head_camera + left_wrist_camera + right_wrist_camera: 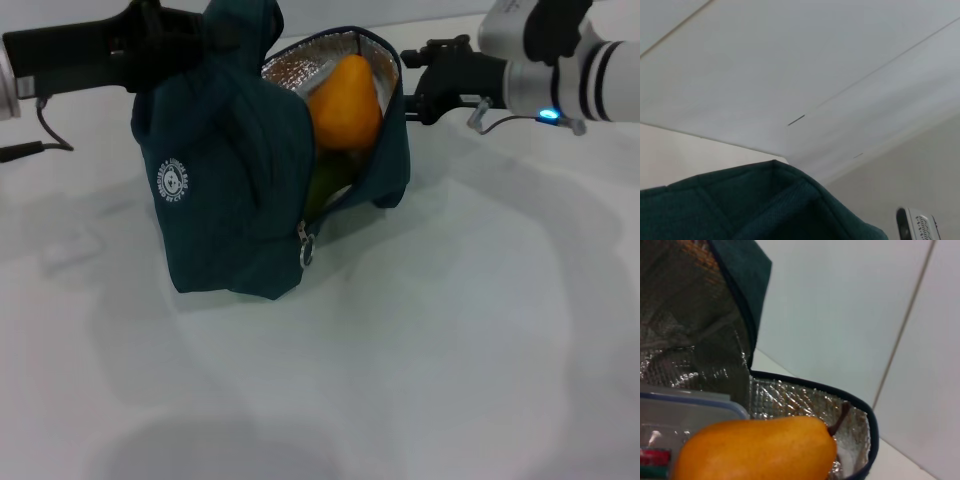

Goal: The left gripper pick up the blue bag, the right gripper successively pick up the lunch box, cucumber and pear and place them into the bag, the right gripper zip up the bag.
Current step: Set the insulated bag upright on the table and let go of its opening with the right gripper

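The blue bag [225,180] stands on the white table, its top bunched up in my left gripper [168,42], which is shut on the fabric at the upper left. Its mouth gapes open and shows silver lining. The orange-yellow pear [345,105] lies on top inside, and the green cucumber [325,188] shows just below it. The right wrist view shows the pear [755,450] beside the clear lunch box [685,415] with a blue rim, both inside the bag. My right gripper [408,85] hovers open at the bag's right rim and holds nothing.
The zipper pull [307,248] hangs at the front lower end of the bag's opening. The white table [450,330] stretches in front and to the right. In the left wrist view mostly bag fabric [765,205] and the wall behind show.
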### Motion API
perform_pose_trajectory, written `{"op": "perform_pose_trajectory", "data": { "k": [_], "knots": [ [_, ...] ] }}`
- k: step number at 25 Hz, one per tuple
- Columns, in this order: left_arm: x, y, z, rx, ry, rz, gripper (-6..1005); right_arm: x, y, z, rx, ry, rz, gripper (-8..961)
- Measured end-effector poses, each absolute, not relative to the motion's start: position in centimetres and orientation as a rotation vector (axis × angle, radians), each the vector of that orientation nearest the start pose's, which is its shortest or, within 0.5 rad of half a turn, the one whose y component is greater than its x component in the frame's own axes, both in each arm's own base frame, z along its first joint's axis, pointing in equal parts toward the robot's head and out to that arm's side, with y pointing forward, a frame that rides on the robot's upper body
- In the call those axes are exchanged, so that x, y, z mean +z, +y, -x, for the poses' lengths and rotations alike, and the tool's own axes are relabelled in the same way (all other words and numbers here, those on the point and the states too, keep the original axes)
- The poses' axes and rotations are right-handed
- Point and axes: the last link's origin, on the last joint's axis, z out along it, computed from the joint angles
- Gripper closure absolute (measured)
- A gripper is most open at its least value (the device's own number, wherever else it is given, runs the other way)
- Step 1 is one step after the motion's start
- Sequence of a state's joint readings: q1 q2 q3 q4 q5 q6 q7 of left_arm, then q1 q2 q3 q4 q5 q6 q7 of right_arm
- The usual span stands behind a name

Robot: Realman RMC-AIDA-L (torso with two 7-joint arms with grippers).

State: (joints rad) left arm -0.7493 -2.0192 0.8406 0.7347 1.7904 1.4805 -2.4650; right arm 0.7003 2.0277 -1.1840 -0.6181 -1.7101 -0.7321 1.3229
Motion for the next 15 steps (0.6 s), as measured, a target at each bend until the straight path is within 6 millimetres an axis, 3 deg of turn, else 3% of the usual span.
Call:
{"op": "perform_pose_trajectory", "data": {
  "k": [5,15],
  "knots": [
    [3.3,40.1,16.6,-0.989,-1.703,2.464,952,-2.4,44.1,-21.4,0.244,0.304,2.431,326],
    [3.4,39.8,16.7,-1.009,-1.708,2.462,952,-2.6,43.8,-22.1,0.199,0.296,2.423,330]
  ]
}}
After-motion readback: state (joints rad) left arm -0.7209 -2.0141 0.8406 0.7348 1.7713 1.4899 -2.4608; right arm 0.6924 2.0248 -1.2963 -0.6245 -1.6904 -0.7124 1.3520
